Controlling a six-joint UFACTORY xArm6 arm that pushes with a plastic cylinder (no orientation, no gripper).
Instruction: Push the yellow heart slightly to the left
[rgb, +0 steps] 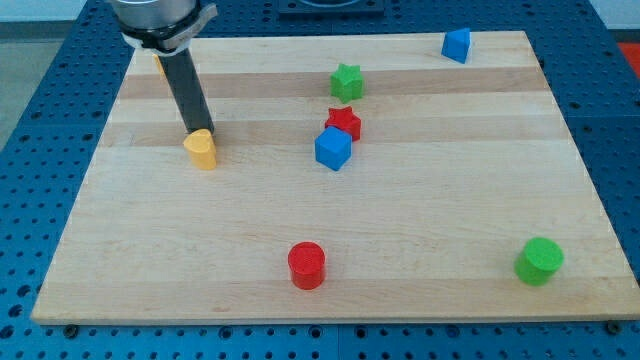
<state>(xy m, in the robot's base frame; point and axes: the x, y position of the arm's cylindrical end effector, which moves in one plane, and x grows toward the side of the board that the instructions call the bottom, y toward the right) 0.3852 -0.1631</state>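
Yellow heart (201, 149), my tip (199, 132) touching

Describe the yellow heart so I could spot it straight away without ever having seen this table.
Start at the wooden board and go to its left half, where the dark rod comes down. Just at my tip sits the yellow heart, touching it or nearly so. It is the only fully visible yellow block, far from the red, blue and green ones.

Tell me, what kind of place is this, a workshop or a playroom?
Probably a robotics lab bench. A wooden board lies on a blue perforated metal table, and my tip rests against the yellow heart, at its top edge in the view. Small coloured blocks like the red cylinder are scattered about.
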